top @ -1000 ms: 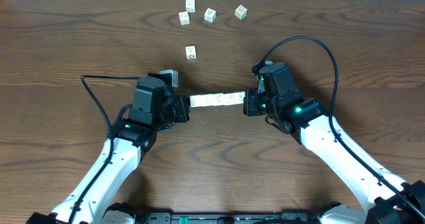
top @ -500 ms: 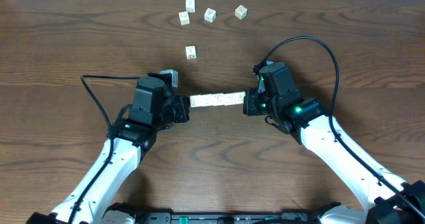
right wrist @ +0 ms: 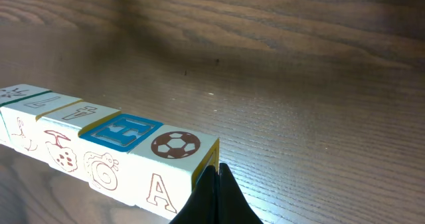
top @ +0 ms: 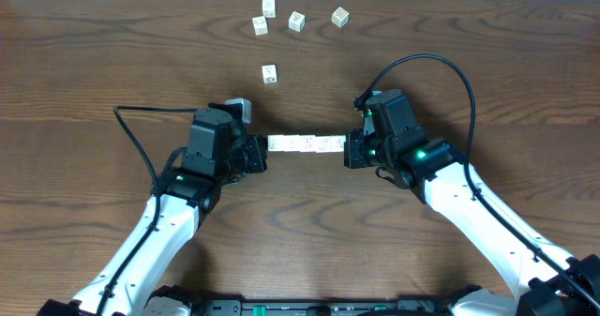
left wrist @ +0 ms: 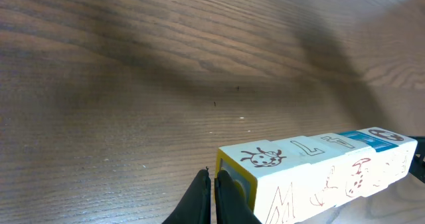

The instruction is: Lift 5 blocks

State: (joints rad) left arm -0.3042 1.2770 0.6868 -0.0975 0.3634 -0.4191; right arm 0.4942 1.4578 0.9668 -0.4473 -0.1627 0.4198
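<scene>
Holds the row of five blocks [top: 305, 142] pinched end-on between left pincer [left wrist: 213, 184] and right pincer [right wrist: 214, 184], each with fingers pressed together, over the counter [top: 94, 72], well clear of the wood; judged nearly done.

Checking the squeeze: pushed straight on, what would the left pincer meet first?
The left pincer would meet the ladybird-marked end of the row of white printed cubes, seemingly touching its shut tips.

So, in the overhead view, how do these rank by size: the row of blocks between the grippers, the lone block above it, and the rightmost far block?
1. Row of blocks, clearly the largest.
2. Lone block and rightmost far block: they look alike, so I do not rank them.
</scene>
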